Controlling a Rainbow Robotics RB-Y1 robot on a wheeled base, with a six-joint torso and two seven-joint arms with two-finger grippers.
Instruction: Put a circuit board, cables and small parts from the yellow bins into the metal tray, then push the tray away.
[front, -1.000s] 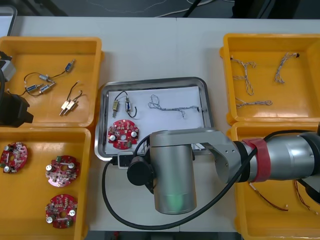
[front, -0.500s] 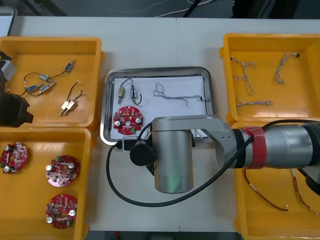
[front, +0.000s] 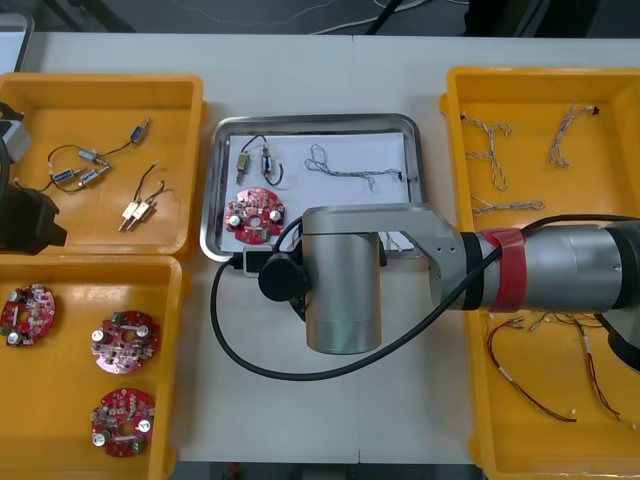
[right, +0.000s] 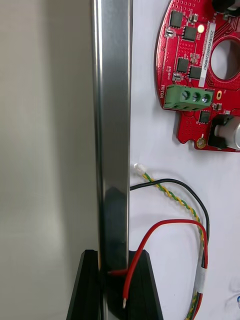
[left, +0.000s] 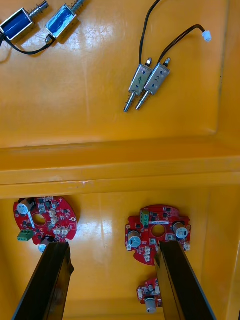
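The metal tray (front: 315, 122), white inside, lies between the bins and holds a round red circuit board (front: 253, 215), small metal parts (front: 255, 160) and a twisted blue and white cable (front: 345, 172). My right arm (front: 345, 290) covers the tray's near edge. In the right wrist view my right gripper (right: 116, 252) is shut on the tray's rim (right: 112, 125), one finger on each side of it. Beside the rim lie the circuit board (right: 192, 75) and a red and yellow cable (right: 170, 192). My left gripper (left: 114, 250) hangs open over the left bins.
Yellow bins flank the tray: the left ones (front: 100, 85) hold small metal parts (front: 140, 210) and several circuit boards (front: 125, 342). The right ones (front: 540, 78) hold twisted cables (front: 495, 150) and red and yellow cables (front: 540, 395). Bare table lies beyond the tray.
The tray has slid away from me toward the table's far edge, with my right gripper on its near rim. The left arm has stayed still.
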